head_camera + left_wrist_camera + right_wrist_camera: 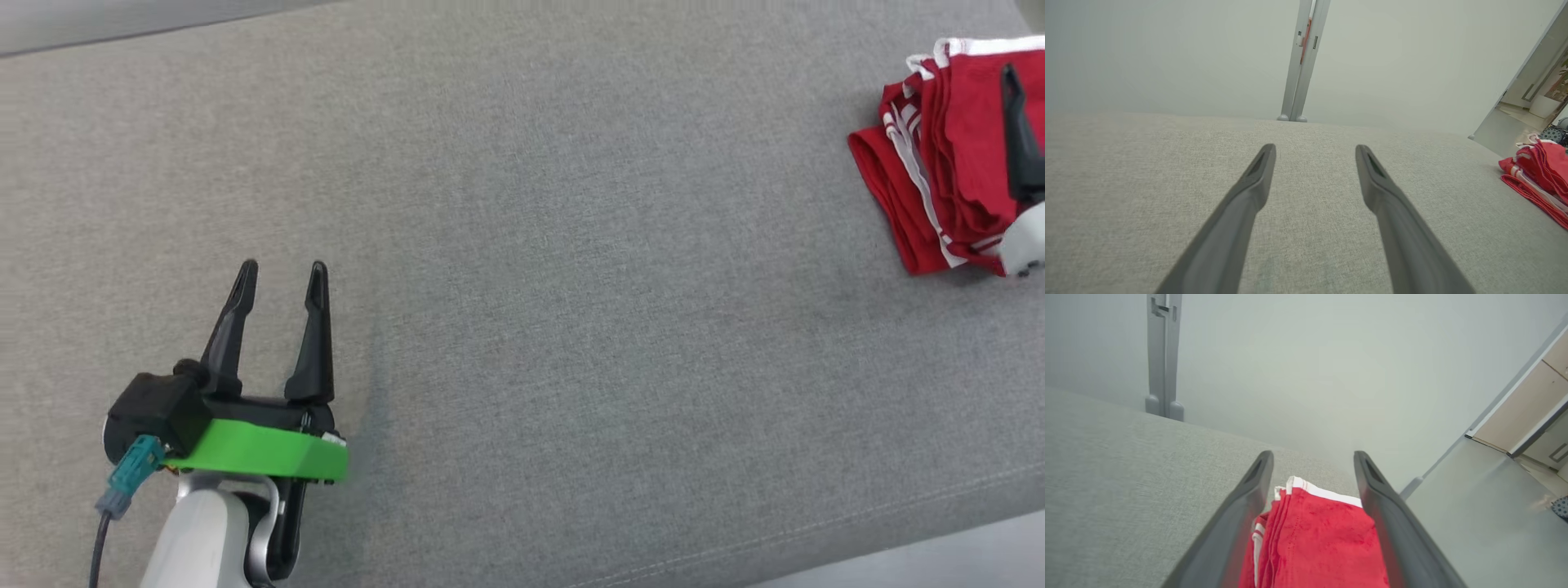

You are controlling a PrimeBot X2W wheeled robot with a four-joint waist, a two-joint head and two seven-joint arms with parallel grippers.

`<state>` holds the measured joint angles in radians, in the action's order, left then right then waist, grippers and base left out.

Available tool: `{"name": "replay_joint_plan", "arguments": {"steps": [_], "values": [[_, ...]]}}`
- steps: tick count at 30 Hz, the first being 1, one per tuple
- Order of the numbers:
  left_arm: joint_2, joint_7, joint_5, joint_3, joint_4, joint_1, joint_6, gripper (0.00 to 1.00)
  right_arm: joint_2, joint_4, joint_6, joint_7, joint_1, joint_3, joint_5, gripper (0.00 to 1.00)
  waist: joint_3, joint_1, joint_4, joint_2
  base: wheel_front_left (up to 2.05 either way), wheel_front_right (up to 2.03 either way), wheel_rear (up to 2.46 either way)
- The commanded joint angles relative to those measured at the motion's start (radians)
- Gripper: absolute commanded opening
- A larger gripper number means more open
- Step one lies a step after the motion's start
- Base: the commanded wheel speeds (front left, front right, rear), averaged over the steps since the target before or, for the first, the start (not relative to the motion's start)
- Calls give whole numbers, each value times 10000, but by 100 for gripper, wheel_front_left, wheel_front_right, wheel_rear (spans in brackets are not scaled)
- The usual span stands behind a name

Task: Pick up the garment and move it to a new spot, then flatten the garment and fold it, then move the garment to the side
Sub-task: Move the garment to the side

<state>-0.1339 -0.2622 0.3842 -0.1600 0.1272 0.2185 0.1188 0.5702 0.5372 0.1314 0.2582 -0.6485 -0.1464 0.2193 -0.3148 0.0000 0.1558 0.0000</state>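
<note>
My left gripper (283, 268) hovers over the near left part of the grey fabric surface (571, 245). Its two dark fingers (233, 327) are spread wide apart with nothing between them. In the left wrist view, only bare grey weave lies under and beyond the fingers.

My right gripper (1313, 457) is at the far right of the surface, over the folded red garment (939, 163). In the right wrist view my two fingers stand well apart. The red cloth with its white trim lies in the gap between them, and its white-edged far hem sits just short of my fingertips (1263, 461). The fingers straddle the pile rather than pinch it, so I read this gripper as open with no hold on the cloth. In the head view one dark finger lies across the top of the garment, and the rest of the gripper runs off the right edge.

The garment is a compact stack of several red layers, with white stripes along its left side. It lies flat on the far right of the surface, well apart from my left gripper. Beyond the far edge, a grey upright post (1302, 61) stands against a pale wall (1167, 53).
</note>
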Motion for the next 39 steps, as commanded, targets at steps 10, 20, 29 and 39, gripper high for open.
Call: {"name": "replay_joint_plan", "arguments": {"steps": [10, 20, 29, 39], "values": [[488, -23, -238, 545, 562, -1101, 103, 100, -1863, -3605, -19, -1044, 3885, 1725, -593, 100, 2083, 0, -1635, 0, 0, 0, 0], [579, -24, -255, 967, 950, -1766, 130, 100, -3331, -4426, -19, -1452, 5572, 1788, -441, 100, 2777, 0, -1934, 0, 0, 0, 0], [546, -26, -147, 1076, 1128, -2004, 128, 100, -4086, -4061, -17, -1195, 5976, 1988, -463, 100, 2973, 0, -1854, 0, 0, 0, 0], [437, -27, -352, 1185, 1135, -1907, 129, 100, -4410, -3786, -17, -1163, 6121, 1801, -559, 100, 3069, 0, -1750, 0, 0, 0, 0]]}}
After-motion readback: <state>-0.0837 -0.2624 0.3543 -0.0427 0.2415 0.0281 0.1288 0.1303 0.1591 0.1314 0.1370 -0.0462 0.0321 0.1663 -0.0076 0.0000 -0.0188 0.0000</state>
